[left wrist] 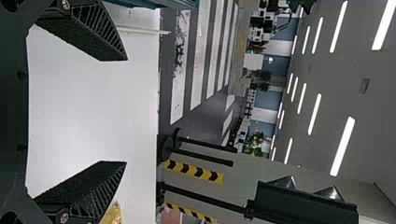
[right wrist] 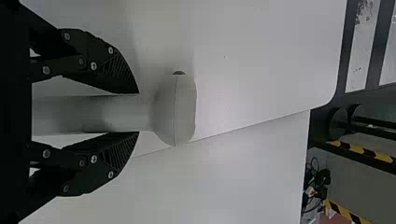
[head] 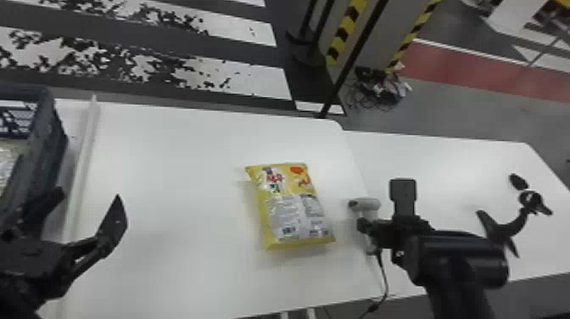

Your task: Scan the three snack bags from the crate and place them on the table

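Yellow, glossy snack bag [head: 292,212] in your head view: barcode side up on the white, smooth table [head: 178,169], between your black left pincer [head: 89,195] and black right pincer [head: 364,225], nearer the right one. Blue-grey, slatted plastic crate [head: 48,131] sits just beyond your left pincer, on its outer side; something silvery lies inside. Left wrist view: your left pincer [left wrist: 126,111] stands wide open, with a yellow sliver of bag past one finger. Right wrist view: your right pincer [right wrist: 138,113] grips the pale grey, pistol-shaped plastic scanner [right wrist: 175,109] by its handle, head jutting past the fingertips.
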You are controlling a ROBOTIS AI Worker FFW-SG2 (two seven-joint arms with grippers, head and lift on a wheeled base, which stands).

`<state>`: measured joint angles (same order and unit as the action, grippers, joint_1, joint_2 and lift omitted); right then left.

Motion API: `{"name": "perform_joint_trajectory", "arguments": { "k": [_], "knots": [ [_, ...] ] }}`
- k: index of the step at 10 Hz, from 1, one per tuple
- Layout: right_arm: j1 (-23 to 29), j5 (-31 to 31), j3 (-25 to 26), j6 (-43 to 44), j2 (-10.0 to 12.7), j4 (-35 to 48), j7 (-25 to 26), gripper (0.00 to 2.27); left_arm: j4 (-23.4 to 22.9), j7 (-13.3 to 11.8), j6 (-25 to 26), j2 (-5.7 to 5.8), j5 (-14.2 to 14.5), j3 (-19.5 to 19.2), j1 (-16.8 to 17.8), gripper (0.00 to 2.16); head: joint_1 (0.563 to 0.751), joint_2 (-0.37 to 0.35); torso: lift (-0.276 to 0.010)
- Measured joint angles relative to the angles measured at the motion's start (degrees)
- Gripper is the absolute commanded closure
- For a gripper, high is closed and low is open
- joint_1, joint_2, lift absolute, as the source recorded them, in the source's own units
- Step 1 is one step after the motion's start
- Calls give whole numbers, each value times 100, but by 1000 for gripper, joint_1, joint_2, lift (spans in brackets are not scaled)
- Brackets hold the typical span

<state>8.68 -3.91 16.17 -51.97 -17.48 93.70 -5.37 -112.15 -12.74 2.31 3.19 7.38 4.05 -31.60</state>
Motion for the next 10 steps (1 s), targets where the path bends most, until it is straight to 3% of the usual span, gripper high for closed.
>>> {"name": "perform_joint_trajectory", "arguments": {
  "k": [4, 10],
  "knots": [
    [161, 23, 55, -73, 30, 439, 62, 2256, 40, 0, 11, -2, -2, 0, 22, 80, 695, -350, -62],
    [1310, -78, 122, -2027, 419, 3211, -187, 2256, 30, 0, 8, 14, 0, 10, 22, 80, 695, -350, -62]
  ]
}}
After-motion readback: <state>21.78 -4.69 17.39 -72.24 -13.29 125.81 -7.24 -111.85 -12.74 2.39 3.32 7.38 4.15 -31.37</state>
